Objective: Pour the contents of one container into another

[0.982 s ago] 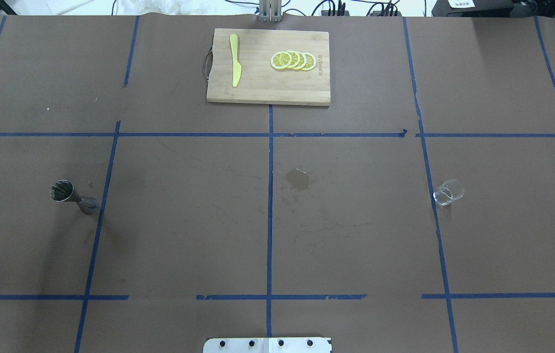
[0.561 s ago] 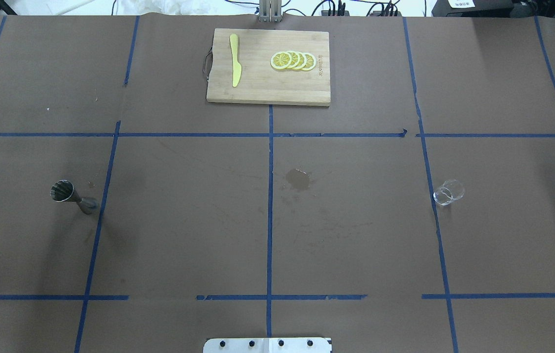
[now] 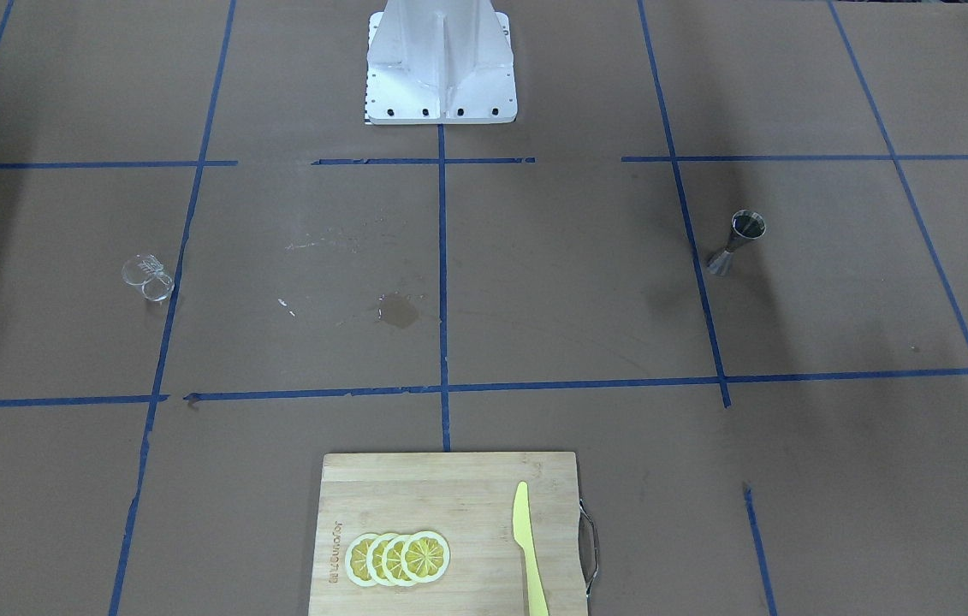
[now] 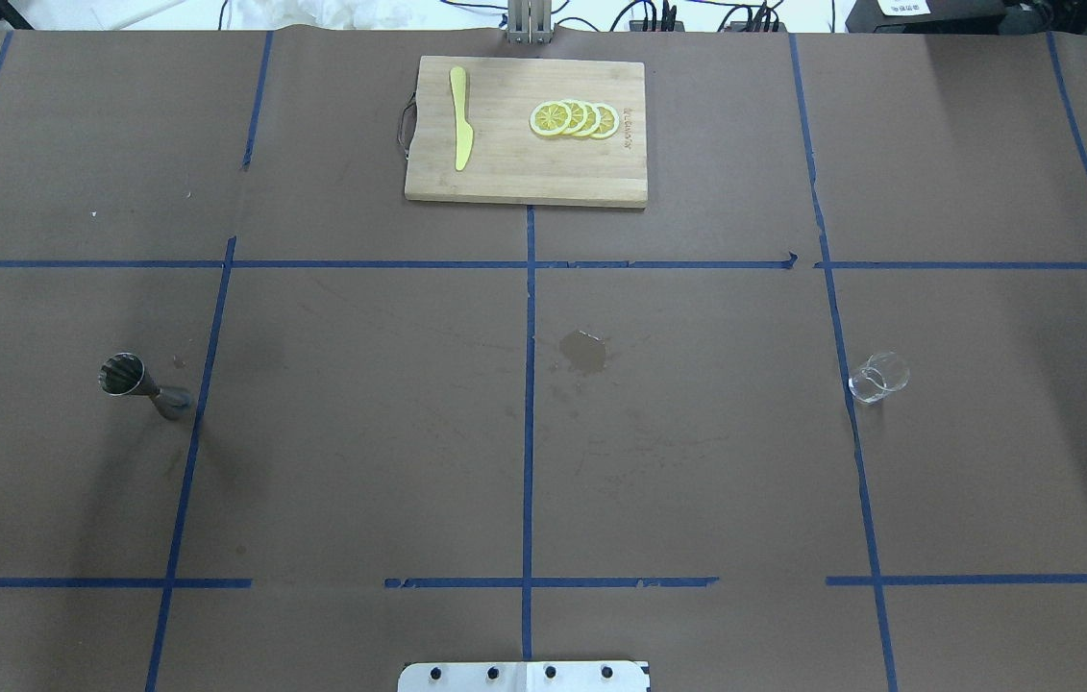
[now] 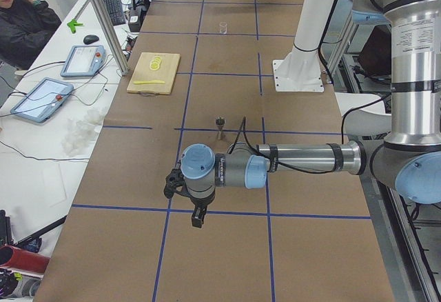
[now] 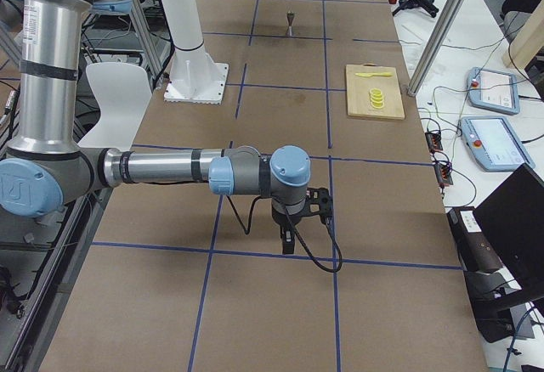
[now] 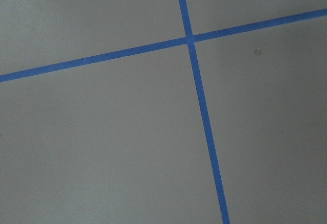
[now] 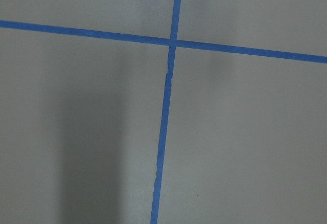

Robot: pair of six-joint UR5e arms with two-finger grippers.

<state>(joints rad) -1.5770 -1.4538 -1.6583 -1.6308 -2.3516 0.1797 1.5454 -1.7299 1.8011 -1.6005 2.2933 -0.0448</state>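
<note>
The small clear glass cup (image 4: 878, 376) stands on the brown table at the right, beside a blue tape line, and shows again in the front view (image 3: 148, 277). The silver hourglass jigger (image 4: 144, 384) stands far off at the left (image 3: 736, 242). Neither gripper appears in the overhead or front views. In the left side view my left gripper (image 5: 196, 216) hangs over the table's near end, well short of the jigger (image 5: 220, 127). My right gripper (image 6: 289, 240) hangs over the opposite end. I cannot tell whether either is open or shut. Both wrist views show only paper and tape.
A wooden cutting board (image 4: 524, 183) lies at the far middle with a yellow knife (image 4: 458, 117) and lemon slices (image 4: 574, 118) on it. A dark wet stain (image 4: 584, 352) marks the table's centre. The robot's base plate (image 4: 524, 676) sits at the near edge.
</note>
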